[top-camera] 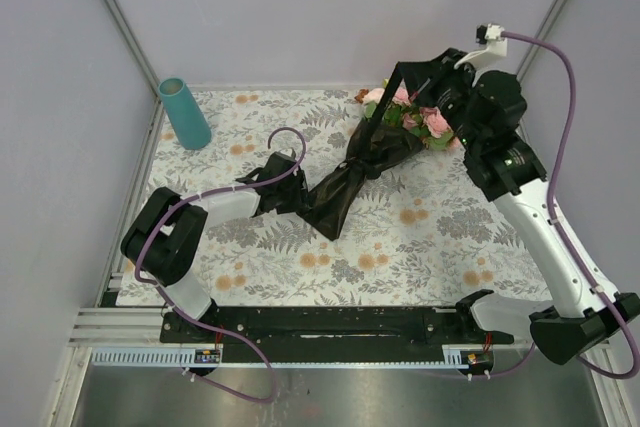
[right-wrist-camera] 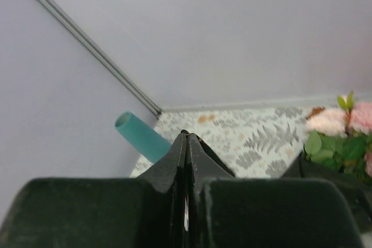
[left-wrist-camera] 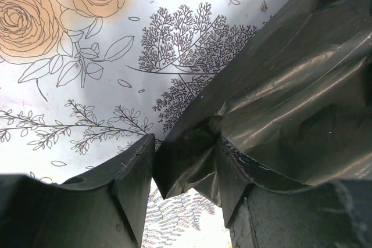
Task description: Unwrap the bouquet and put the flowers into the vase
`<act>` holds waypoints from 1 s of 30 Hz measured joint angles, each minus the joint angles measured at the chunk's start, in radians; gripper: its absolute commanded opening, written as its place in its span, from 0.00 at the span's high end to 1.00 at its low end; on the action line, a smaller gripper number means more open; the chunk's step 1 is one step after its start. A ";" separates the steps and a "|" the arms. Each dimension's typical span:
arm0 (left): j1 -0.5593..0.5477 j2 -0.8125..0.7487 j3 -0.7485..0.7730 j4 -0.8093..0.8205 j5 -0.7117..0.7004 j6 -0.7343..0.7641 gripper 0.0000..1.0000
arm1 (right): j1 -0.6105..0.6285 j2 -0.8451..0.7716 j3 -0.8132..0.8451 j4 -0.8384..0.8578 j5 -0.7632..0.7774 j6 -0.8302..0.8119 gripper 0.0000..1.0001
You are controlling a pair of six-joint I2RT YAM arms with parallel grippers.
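Both my pincers are busy: left gripper (left-wrist-camera: 187, 164) pinches the black-paper tail of the bouquet (top-camera: 372, 155), lying mid-table. Right gripper (right-wrist-camera: 186, 136) is pressed together on a taut black ribbon (top-camera: 392, 97) rising from it; the vase (top-camera: 185, 114) stands at the far left corner.

A robot test cell in a lab: plain pale panels (top-camera: 300, 7) framed by aluminium posts (top-camera: 115, 17) enclose a cloth-covered bench (top-camera: 440, 257). The left arm (top-camera: 180, 237) and right arm (top-camera: 540, 227) are bolted to a black rail (top-camera: 330, 322) at its near edge.
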State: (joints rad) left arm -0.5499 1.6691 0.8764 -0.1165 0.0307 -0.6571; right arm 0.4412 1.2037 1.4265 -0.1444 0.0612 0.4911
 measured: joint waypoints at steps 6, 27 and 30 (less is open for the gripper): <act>0.000 0.000 -0.002 0.002 0.001 -0.003 0.50 | -0.001 0.002 0.131 0.042 -0.016 0.000 1.00; -0.007 -0.018 -0.033 0.042 0.035 -0.018 0.44 | -0.003 0.128 0.394 0.094 -0.158 0.030 1.00; -0.008 -0.027 -0.033 0.035 0.039 -0.018 0.39 | -0.003 0.122 0.378 0.096 -0.174 0.035 1.00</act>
State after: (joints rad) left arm -0.5579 1.6417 0.8436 -0.0811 0.0692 -0.6754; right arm 0.4381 1.3262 1.8042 -0.0483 -0.1131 0.5266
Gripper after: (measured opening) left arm 0.560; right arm 0.018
